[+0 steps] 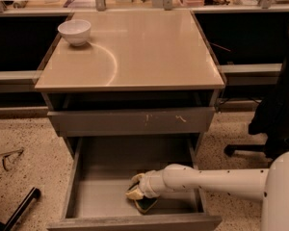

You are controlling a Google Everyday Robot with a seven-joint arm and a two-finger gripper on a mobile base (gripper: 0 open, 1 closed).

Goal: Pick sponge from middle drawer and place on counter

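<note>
Gripper (135, 193) low in the middle drawer (98, 196), right at the sponge (148, 206), grasp unclear

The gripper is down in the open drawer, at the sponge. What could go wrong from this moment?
1. The gripper covers part of the sponge, which lies near the front of the drawer. A poor grasp could let it drop back.
2. When lifting, the arm might hit the scratched drawer front above.
3. On the counter, a bowl stands at the back left corner. Placing the sponge there could knock it.
</note>
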